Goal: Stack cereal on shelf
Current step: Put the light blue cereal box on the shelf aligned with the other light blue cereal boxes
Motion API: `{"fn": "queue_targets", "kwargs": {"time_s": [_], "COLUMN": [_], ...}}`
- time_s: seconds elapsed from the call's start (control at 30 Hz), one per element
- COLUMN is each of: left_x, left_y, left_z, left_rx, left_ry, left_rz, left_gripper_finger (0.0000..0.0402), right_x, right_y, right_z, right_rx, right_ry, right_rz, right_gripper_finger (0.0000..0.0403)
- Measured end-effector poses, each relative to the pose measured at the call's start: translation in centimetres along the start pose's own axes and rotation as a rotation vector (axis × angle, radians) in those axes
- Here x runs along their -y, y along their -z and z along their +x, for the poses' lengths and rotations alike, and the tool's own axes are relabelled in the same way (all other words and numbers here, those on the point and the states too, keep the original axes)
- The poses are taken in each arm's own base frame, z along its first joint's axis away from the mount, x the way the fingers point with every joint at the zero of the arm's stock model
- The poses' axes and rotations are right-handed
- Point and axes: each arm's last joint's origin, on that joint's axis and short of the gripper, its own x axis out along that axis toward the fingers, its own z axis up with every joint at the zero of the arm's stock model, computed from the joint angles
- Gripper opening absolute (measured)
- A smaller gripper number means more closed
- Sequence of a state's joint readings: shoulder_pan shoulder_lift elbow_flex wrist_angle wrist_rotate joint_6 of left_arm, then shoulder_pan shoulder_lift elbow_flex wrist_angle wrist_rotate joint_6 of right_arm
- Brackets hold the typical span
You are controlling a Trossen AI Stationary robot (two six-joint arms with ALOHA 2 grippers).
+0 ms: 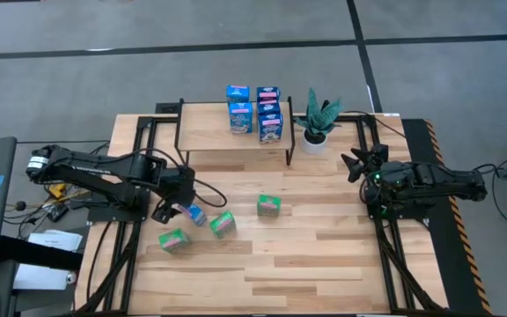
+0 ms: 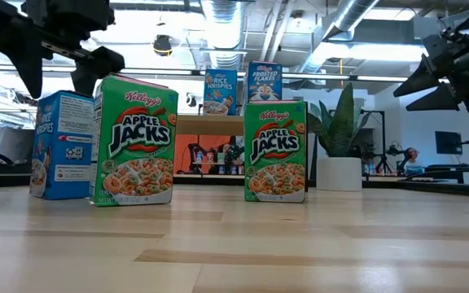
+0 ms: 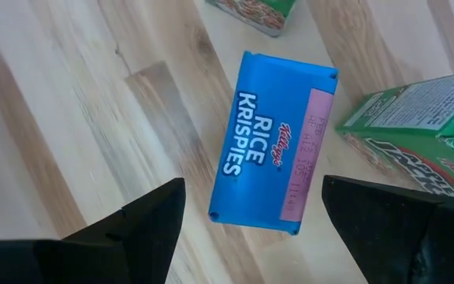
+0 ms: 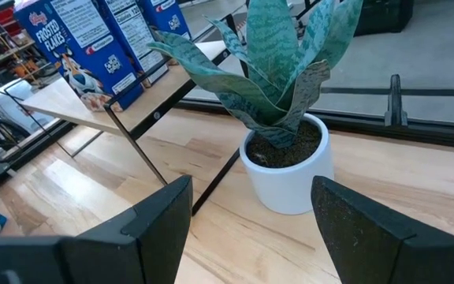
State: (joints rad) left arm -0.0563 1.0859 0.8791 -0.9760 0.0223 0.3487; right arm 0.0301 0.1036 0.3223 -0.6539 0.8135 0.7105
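Your left claw (image 3: 247, 229) hangs wide open, holding nothing, right over the blue Rice Krispies box (image 3: 270, 142) on the counter (image 1: 324, 246), so drop down, pinch it, then carry it to the shelf (image 1: 205, 128).

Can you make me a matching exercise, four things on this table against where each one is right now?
Things:
1. Rice Krispies box
2. Frosted Flakes box
3. potted plant
4. lone Apple Jacks box

Places:
A. on the shelf
B. under the left gripper, between its open fingers
C. mid-table, alone
D. beside the shelf's right end

Pairs: 1-B, 2-A, 3-D, 4-C
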Motion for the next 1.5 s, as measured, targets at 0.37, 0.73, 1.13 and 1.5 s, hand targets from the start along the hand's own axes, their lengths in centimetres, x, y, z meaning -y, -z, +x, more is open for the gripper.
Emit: {"fn": "queue_targets", "kwargs": {"time_s": [0.37,0.73,1.13,1.5], "left_x": [0.3,0.0,0.0,0.0], "left_y": [0.8,0.1,0.1,0.1], "left_z": [1.4,0.9,0.9,0.9], "left_rx": [-0.025,0.025,0.024,0.024], "left_ry": [0.014,-0.020,-0.020,-0.020], "left_rz": [0.007,0.008,0.005,-0.044], "left_gripper_finger": [0.0288,0.0288,0.0228,0.0175], "right_x": [0.0,0.0,0.0,0.0], "right_y": [0.0,0.0,0.0,0.0], "right_z": [0.0,0.0,0.0,0.0], "right_rx": [0.000,0.000,-0.002,-0.002], "right_ry": [-0.001,-0.001,0.001,0.002], "right_rz": [0.000,-0.001,-0.005,-0.006], "right_gripper_finger": [0.0286,0.0286,0.0286,0.0286]}}
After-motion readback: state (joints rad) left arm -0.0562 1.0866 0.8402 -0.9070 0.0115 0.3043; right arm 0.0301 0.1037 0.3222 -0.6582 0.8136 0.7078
